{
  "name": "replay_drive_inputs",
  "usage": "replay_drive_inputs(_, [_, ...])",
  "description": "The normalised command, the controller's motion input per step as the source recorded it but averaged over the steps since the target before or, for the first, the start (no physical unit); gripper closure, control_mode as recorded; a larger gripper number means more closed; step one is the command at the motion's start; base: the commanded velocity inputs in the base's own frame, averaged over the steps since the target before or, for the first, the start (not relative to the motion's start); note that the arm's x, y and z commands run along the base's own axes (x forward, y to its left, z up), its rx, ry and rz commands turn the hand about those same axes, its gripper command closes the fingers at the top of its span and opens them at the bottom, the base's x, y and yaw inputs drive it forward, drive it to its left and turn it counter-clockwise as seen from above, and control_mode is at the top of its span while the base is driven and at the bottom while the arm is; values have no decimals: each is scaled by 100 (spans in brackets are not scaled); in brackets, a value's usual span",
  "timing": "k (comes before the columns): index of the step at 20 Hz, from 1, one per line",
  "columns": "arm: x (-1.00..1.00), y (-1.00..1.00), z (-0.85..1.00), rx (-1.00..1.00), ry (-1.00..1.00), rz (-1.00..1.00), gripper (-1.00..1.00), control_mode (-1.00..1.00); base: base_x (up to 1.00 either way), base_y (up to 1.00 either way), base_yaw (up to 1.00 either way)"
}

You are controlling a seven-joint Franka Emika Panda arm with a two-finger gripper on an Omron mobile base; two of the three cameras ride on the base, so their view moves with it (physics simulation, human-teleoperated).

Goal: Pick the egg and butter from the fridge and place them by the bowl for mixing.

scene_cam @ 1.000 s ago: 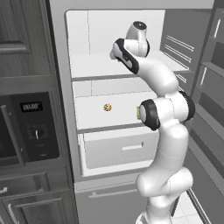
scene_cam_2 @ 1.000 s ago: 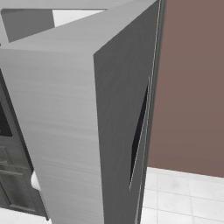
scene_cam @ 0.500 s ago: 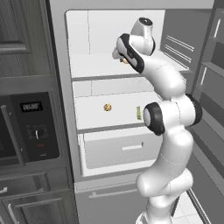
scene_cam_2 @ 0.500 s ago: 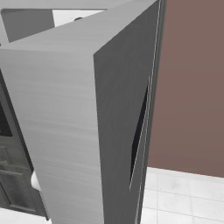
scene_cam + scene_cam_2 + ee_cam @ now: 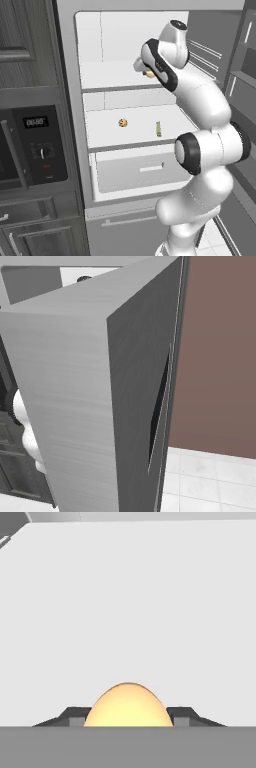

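The dark two-finger end effector (image 5: 128,722) pinches the smooth, rounded yellow-orange egg (image 5: 128,706) – matte, unmarked – above the tall grey fridge's (image 5: 90,45) flat white upper shelf (image 5: 107,75).

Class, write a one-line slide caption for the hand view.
Egg sits between the gripper fingertips inside the white fridge.

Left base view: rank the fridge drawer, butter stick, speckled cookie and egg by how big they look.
1. Drawer, by far the largest.
2. Butter, a thin stick.
3. Cookie and egg look about alike; the egg is mostly hidden behind the arm at the end effector, so I won't rank those two.
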Motion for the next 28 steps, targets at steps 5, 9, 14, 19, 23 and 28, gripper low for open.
replay_drive_inputs(5, [-84,0,12,-4,1,7,100,-100,0,0,0])
replay_drive_inputs(9, [-82,9,1,-3,6,3,100,-100,0,0,0])
replay_drive_inputs(14, [-83,10,-3,-1,5,0,100,-100,0,0,0])
replay_drive_inputs(19, [-83,3,0,0,2,0,100,-100,0,0,0])
replay_drive_inputs(23, [-65,4,-23,0,1,0,100,-100,0,0,0])
replay_drive_inputs(28, [-70,3,-46,0,0,0,100,-100,0,0,0])
